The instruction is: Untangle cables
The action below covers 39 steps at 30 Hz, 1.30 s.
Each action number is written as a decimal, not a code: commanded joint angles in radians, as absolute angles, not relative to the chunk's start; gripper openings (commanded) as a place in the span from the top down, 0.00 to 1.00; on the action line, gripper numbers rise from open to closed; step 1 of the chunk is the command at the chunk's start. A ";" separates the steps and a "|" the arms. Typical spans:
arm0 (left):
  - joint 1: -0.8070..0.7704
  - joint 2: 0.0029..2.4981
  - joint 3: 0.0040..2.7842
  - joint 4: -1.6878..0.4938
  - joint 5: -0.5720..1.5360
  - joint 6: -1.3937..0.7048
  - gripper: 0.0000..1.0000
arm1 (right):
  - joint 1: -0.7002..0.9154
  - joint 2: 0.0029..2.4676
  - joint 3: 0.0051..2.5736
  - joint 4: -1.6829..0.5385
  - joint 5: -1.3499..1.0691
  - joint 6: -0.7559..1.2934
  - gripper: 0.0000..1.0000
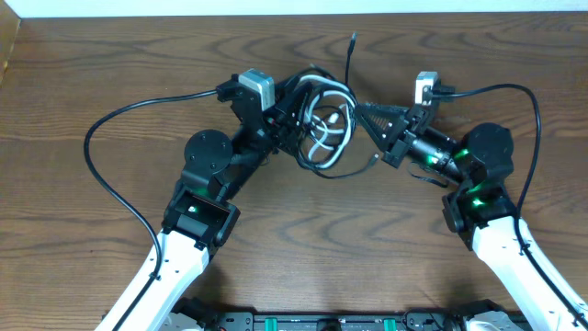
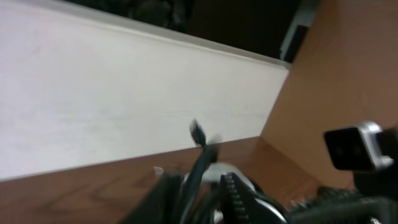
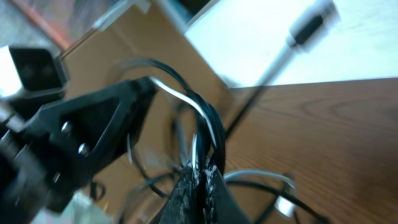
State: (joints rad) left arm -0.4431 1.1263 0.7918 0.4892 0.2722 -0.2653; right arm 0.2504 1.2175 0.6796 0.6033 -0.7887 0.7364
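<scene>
several thin cables [image 1: 323, 124], mostly black with one white, hang bunched in rounded, overlapping loops above the wood-grain counter [image 1: 294, 239], at its far middle between the two arms. one black strand runs straight out of the bundle toward the far edge and ends in a small dark plug [image 1: 354, 39]. the cords are smooth and round, about as thick as the arms' own wiring.

right end effector [image 1: 360, 110]: black ribbed fingers pressed together at the right edge of the tangle, clamped on cables. the right wrist view shows a white and a black strand arcing into the closed tips.

left end effector [image 1: 292, 118]: set into the left side of the bundle. a black strand rises past its toothed fingers in the left wrist view. that view is blurred, so it cannot be told whether the fingers are apart or together.

counter surface: matt brown with dark wavy grain.
</scene>
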 commanded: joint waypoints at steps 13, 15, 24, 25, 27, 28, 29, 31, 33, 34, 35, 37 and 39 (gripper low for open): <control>-0.444 1.130 0.809 0.401 0.427 -0.194 0.32 | 0.200 1.217 0.695 0.610 -0.961 0.634 0.99; -0.444 1.130 0.809 0.322 0.497 -0.105 0.32 | 0.200 1.217 0.695 0.610 -0.961 0.634 0.99; -0.444 1.130 0.809 0.131 0.511 0.117 0.32 | 0.200 1.217 0.695 0.610 -0.960 0.634 0.99; -0.444 1.130 0.809 0.131 0.504 0.134 0.32 | 0.200 1.217 0.695 0.611 -0.960 0.634 0.99; -0.444 1.130 0.809 0.135 0.488 0.177 0.32 | 0.200 1.217 0.695 0.611 -0.960 0.634 0.99; -0.444 1.130 0.809 0.136 0.472 0.198 0.32 | 0.200 1.217 0.695 0.611 -0.961 0.634 0.99; -0.444 1.130 0.809 0.135 0.451 0.219 0.32 | 0.200 1.217 0.695 0.611 -0.961 0.634 0.99; -0.444 1.131 0.809 0.135 0.408 0.253 0.30 | 0.200 1.217 0.695 0.611 -0.961 0.634 0.99; -0.444 1.136 0.809 0.136 0.387 0.288 0.26 | 0.200 1.217 0.695 0.611 -0.961 0.633 0.99; -0.444 1.141 0.809 0.136 0.387 0.304 0.24 | 0.200 1.217 0.695 0.611 -0.961 0.633 0.99; -0.444 1.147 0.809 0.136 0.387 0.310 0.23 | 0.200 1.217 0.695 0.612 -0.961 0.633 0.99; -0.445 1.164 0.809 0.136 0.388 0.310 0.21 | 0.200 1.217 0.695 0.613 -0.961 0.634 0.99; -0.445 1.188 0.809 0.137 0.407 0.310 0.21 | 0.200 1.217 0.695 0.614 -0.961 0.634 0.99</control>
